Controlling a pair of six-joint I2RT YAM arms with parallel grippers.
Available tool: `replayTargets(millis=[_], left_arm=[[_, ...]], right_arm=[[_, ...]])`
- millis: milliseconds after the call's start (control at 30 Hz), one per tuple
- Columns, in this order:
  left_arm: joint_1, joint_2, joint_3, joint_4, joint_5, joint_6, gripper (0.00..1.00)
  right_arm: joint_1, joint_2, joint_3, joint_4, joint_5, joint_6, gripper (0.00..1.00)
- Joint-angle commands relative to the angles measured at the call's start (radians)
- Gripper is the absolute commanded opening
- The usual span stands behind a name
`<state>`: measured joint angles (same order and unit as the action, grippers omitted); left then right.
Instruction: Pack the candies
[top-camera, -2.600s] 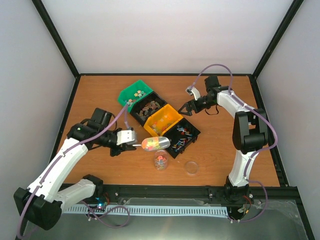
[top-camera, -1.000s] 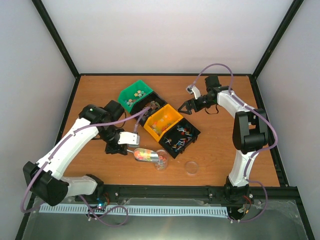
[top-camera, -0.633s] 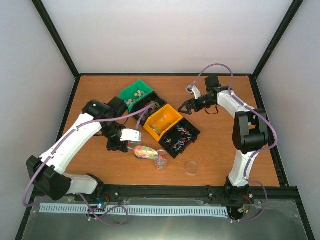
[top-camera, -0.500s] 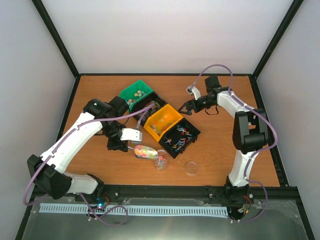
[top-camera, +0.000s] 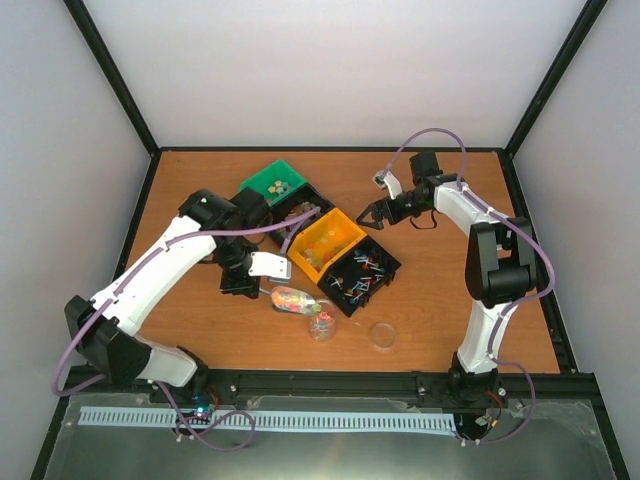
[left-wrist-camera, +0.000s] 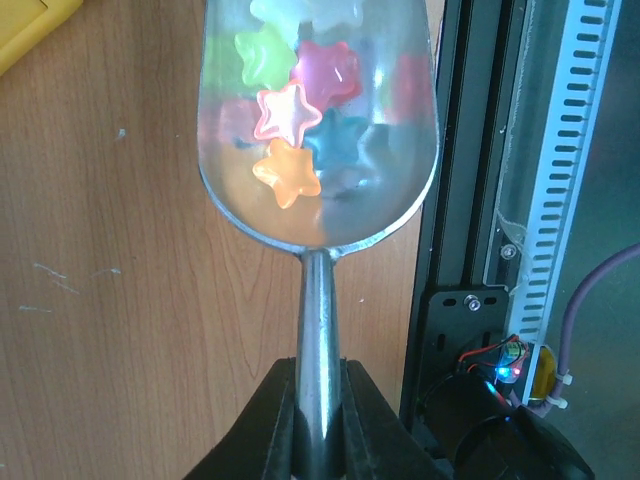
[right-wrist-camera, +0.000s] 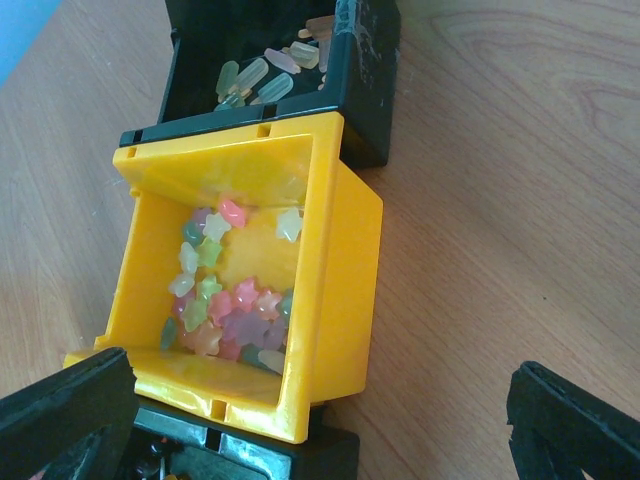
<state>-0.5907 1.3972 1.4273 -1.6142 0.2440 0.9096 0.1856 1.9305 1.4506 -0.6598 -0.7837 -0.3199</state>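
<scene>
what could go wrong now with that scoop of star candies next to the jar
1. The scoop carries loose star candies and the clear jar is small, so some may miss it and scatter on the table.
2. Nothing steadies the jar. The right gripper is open, away by the yellow bin, so a nudge could tip it.
3. The left gripper pinches only the thin handle, which might twist.

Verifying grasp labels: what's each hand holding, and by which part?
Left hand grips the silver scoop by its handle, star candies in its bowl. Right hand open, holding nothing.
</scene>
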Motion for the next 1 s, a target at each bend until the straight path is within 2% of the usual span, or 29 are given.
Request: replayTargets(millis=[0,233,567,967], left_arm=[[-0.017,0.01,0.052,-0.023,-0.028,-0.033,0.01],[-0.037,0.035,0.086,-0.026,-0.066,-0.058,0.01],[-0.129,0.03,0.095,-0.026,-0.158,-0.091,0.01],[-0.131,0.024,0.13,-0.026,-0.196,-0.094,0.01]], right_arm=[[-0.005,-0.023,-0.009,0.011,0.005,0.003,1.0],[-0.005,-0.013,-0.003,0.009,0.009,0.002,1.0],[-0.005,0.009,0.023,-0.004,0.011,0.0,1.0],[-0.005,0.032,0.051,-0.019,0.001,-0.009,0.99]])
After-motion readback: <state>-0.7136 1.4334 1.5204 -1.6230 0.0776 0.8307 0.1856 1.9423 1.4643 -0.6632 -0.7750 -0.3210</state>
